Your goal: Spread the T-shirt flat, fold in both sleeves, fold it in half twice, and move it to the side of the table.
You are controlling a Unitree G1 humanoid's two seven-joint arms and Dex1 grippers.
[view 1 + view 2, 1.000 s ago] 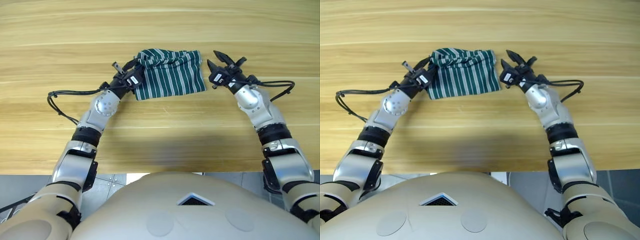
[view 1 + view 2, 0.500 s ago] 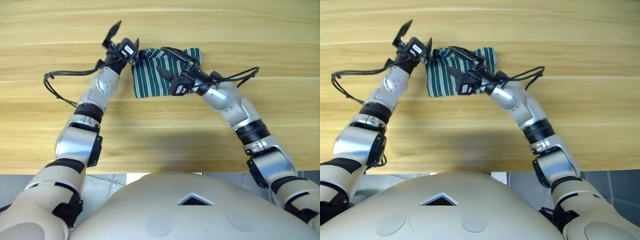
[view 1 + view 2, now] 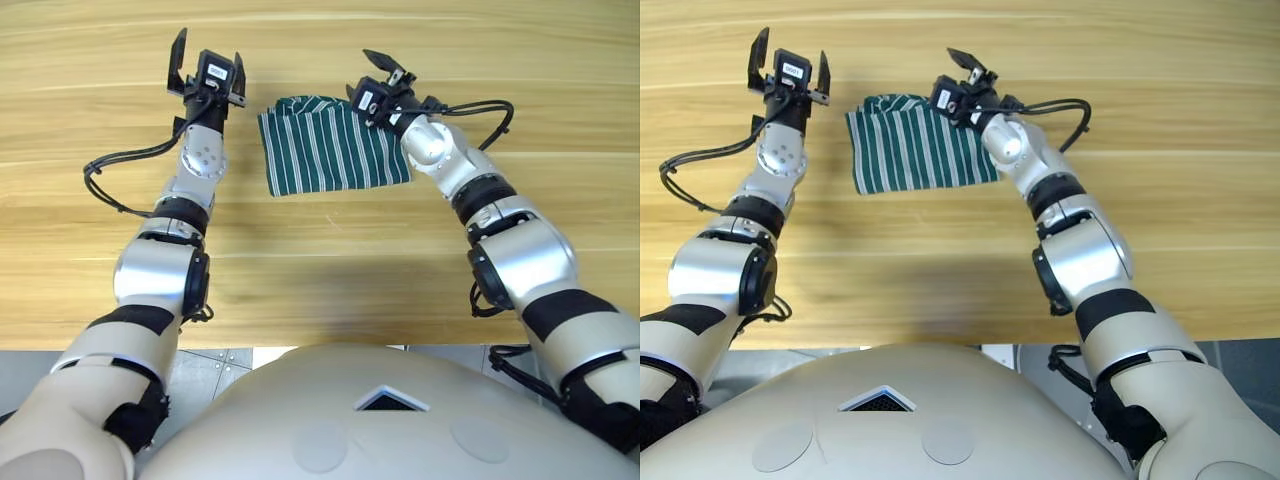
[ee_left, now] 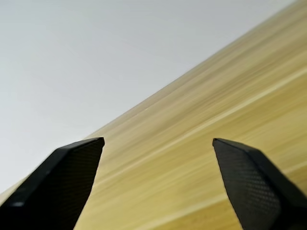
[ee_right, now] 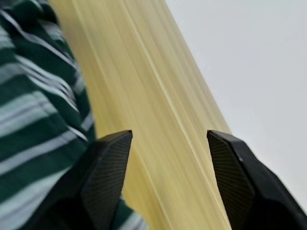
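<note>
**Head views.** Found the T-shirt [image 3: 335, 145] lying on the table [image 3: 320, 290] toward the far middle, folded into a compact striped rectangle, far edge somewhat rumpled. Found the left gripper [image 3: 209, 50] raised off to the T-shirt's left, apart from it, spread wide and holding nothing. Found the right gripper [image 3: 360, 72] at the T-shirt's far right corner, likewise spread and empty; cannot tell whether touching the T-shirt. Judged folding done or nearly so, with the shift to the table's side outstanding.

**Left wrist view.** Confirmed fingers [image 4: 72, 167] wide apart, bare wood between.

**Right wrist view.** Confirmed fingers [image 5: 105, 167] parted, nothing pinched, the T-shirt [image 5: 33, 96] just beside one of them.

**Recommended handling.**
- Bring the left gripper down to the T-shirt's left edge to mirror the right.
- Pinch through every layer at opposite edges, never the top ply alone.
- Close both before moving anything.
- Carry with both arms together at a matched pace, low and lightly taut, to prevent sagging or unfolding.
- Release only once laid flat at the table's side.
</note>
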